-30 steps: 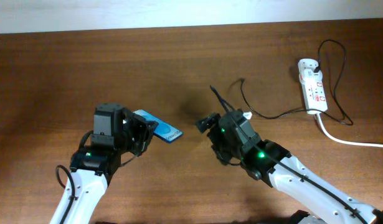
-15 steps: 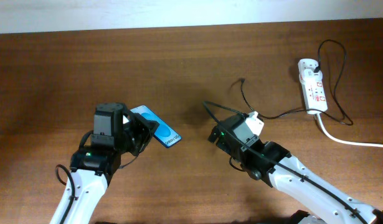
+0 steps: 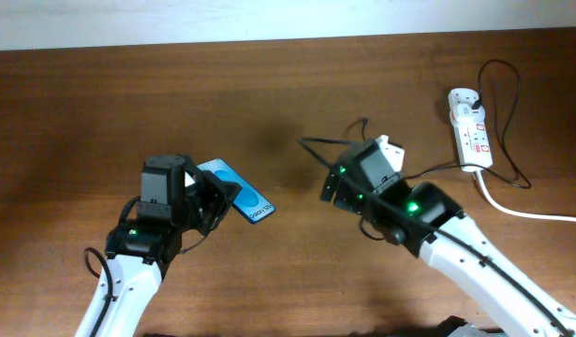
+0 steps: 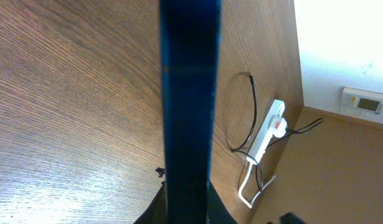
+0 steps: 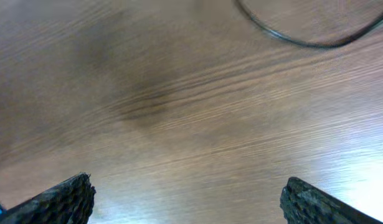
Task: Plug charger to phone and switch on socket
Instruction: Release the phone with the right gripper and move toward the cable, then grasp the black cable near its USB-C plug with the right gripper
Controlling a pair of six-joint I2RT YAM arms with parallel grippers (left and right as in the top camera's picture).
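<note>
My left gripper [image 3: 211, 198] is shut on the blue phone [image 3: 239, 191] and holds it tilted above the table. In the left wrist view the phone [image 4: 188, 93] shows edge-on as a dark blue bar. My right gripper [image 3: 330, 187] is right of the phone, and in the right wrist view [image 5: 188, 200] its fingers are wide open with nothing between them. The thin black charger cable [image 3: 317, 143] lies just behind the right gripper, its free end pointing left; it also shows in the right wrist view [image 5: 303, 41]. The white socket strip [image 3: 470, 128] lies at the far right.
The strip's thick white cord [image 3: 526, 212] runs off the right edge. The black cable [image 3: 512, 112] loops around the strip. The left wrist view shows the strip [image 4: 266, 130] and a cable loop [image 4: 250, 106] beyond the phone. Bare wood lies under the right gripper.
My right arm has swung up and to the right, away from the table front. The cable's free end has not moved. My left gripper still holds the phone, tilted slightly more.
</note>
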